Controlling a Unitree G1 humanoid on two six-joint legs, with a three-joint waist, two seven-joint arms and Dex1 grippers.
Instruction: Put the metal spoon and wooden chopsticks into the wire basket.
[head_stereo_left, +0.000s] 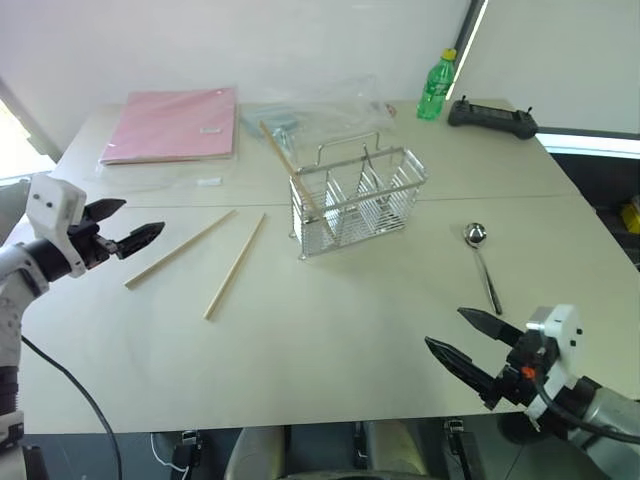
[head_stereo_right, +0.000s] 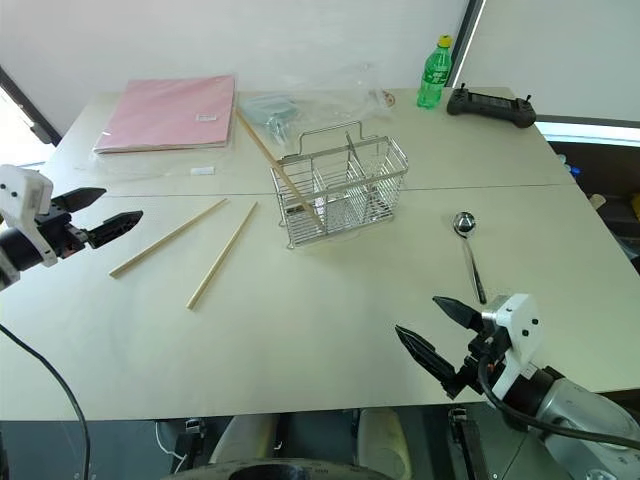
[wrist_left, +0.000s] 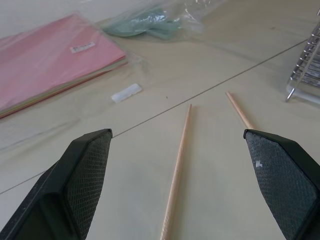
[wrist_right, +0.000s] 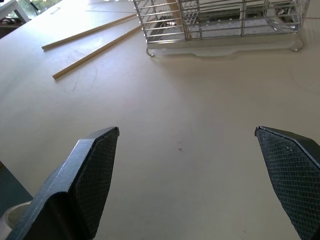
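1. Here, the left gripper (head_stereo_left: 138, 226) is wide open and holds nothing. It hangs over the left edge of the table (head_stereo_left: 330, 370).
2. Just past its fingers (wrist_left: 82, 175), two wooden chopsticks lie flat on the table, side by side but apart: one (head_stereo_left: 180, 249) is nearer this gripper and the other (head_stereo_left: 236, 265) is nearer the wire basket (head_stereo_left: 358, 200).
3. The right gripper (head_stereo_left: 462, 334) is wide open too and holds nothing. It hangs over the near right part of the table.
4. The metal spoon (head_stereo_left: 482, 263) lies flat on the table, a little beyond the right gripper and to the right of the basket.
5. The basket stands upright in the middle of the table. A third chopstick (head_stereo_left: 288, 167) stands tilted in its left end.
6. Behind the basket lie a pink folder (head_stereo_left: 175, 124) and a clear plastic bag (head_stereo_left: 320, 105). A green bottle (head_stereo_left: 436, 86) and a black controller (head_stereo_left: 491, 116) sit at the far right.
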